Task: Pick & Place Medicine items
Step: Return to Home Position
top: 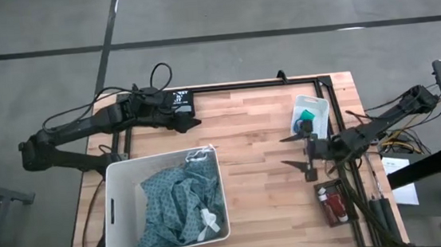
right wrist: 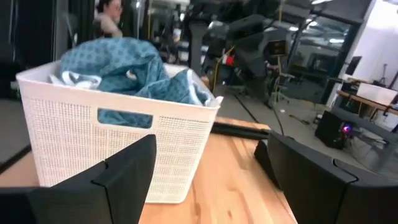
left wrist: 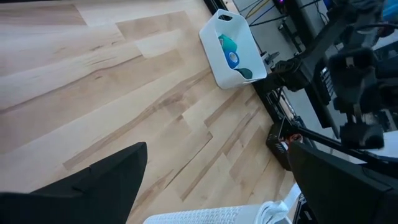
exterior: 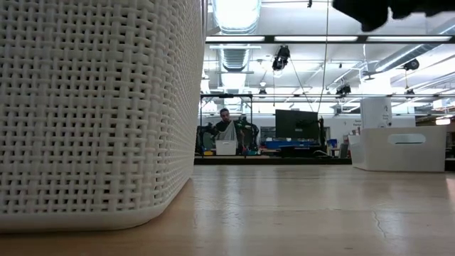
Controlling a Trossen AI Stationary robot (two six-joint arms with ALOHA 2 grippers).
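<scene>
The jaws of the right arm (top: 381,125) stand wide and hold nothing, high over the pale butcher-block wooden table (top: 258,192). The jaws of the left arm (top: 85,129) are also wide and empty, near the far edge.

To go home cleanly, the right arm should probably rise first, then draw back, since two bins flank it.

Just beside it, a small glossy white plastic tub (top: 320,103) holds the teal-green round roll (top: 308,114) and the blue round piece (left wrist: 232,59). The red bottles with white caps (top: 336,206) lie in a narrow black bin (top: 324,210).

Farther off, soft crumpled blue-grey patterned cloths (top: 175,203) fill the large white lattice-woven bin (top: 117,220).
</scene>
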